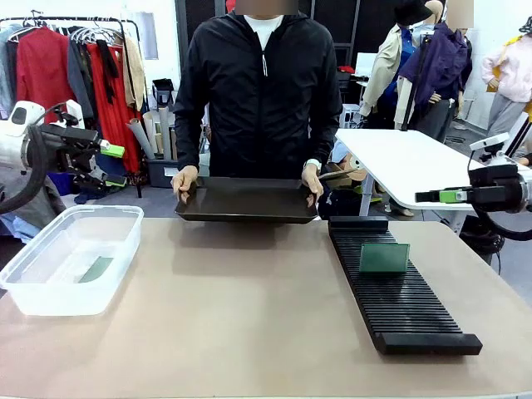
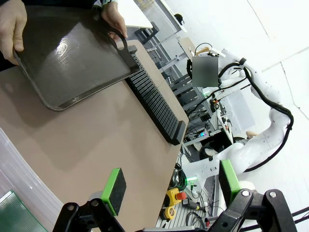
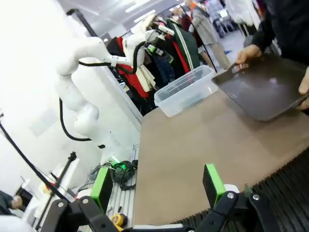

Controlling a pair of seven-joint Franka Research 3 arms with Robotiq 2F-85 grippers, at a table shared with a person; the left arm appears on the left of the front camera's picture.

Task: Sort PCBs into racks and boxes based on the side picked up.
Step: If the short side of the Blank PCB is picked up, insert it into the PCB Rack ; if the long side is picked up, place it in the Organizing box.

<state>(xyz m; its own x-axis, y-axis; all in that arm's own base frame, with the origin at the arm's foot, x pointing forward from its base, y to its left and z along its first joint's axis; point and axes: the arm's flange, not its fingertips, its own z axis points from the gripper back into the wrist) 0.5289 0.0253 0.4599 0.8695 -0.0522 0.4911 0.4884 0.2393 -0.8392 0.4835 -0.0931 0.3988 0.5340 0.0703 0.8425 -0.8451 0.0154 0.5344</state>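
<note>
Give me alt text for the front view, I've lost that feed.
A person across the table holds a shallow black tray in both hands above the far edge. One PCB stands upright in the black rack on the right; another lies flat in the clear box on the left. Left gripper and right gripper hang open at the sides.

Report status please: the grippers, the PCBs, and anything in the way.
Left gripper open, right gripper open, both off the table. One PCB upright in rack, one PCB flat in box. Person's hands hold black tray at far edge.
</note>
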